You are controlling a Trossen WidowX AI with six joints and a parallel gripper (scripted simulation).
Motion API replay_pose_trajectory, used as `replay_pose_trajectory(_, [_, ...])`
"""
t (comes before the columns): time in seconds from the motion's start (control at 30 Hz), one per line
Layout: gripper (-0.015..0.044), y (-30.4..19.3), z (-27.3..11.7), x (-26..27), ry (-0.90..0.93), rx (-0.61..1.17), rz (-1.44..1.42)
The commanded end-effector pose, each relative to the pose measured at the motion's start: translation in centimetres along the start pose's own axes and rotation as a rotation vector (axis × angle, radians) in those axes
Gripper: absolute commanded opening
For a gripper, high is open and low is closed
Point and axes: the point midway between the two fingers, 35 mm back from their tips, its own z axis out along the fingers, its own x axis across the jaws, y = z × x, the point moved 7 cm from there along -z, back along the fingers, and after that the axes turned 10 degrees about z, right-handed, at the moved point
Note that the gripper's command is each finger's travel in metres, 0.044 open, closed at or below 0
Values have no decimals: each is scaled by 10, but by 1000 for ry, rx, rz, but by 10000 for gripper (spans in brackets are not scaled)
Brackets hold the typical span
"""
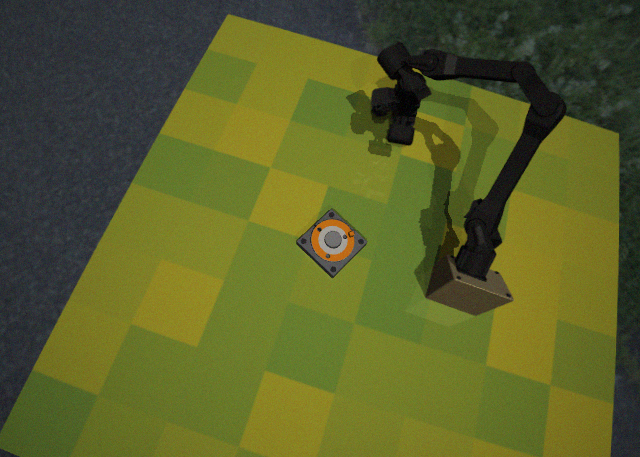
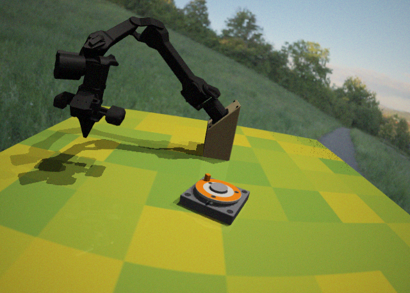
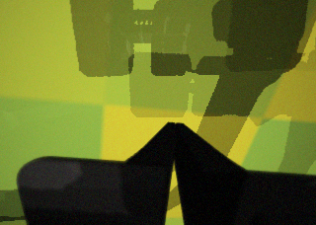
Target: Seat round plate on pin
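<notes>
The round orange and white plate (image 1: 317, 249) (image 2: 227, 199) sits around the grey post (image 1: 332, 239) (image 2: 218, 187) on the dark square base (image 1: 353, 248) (image 2: 202, 208). In the exterior view its near edge stands a little off the base. The orange tab (image 1: 351, 233) (image 2: 207, 177) is on the side toward the arm's mount, with a small dark hole (image 1: 345, 236) (image 2: 210, 183) beside it. The pin is not clearly visible. My gripper (image 2: 85, 136) (image 3: 174, 129) is shut and empty, pointing down above the table, well away from the plate and not touching it.
The arm's brown mount (image 1: 467, 294) (image 2: 221, 136) stands on the green and yellow checked table (image 1: 175, 302) (image 2: 172, 243). The arm reaches out from it above the table's far side in the top view. Its shadow falls on the table below.
</notes>
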Motion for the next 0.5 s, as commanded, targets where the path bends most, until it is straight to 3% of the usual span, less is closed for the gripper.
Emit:
replay_pose_trajectory(0.0, [0,26,-7,60,101,-53,6])
replay_pose_trajectory(0.47, [0,34,-56,243,241,-59,59])
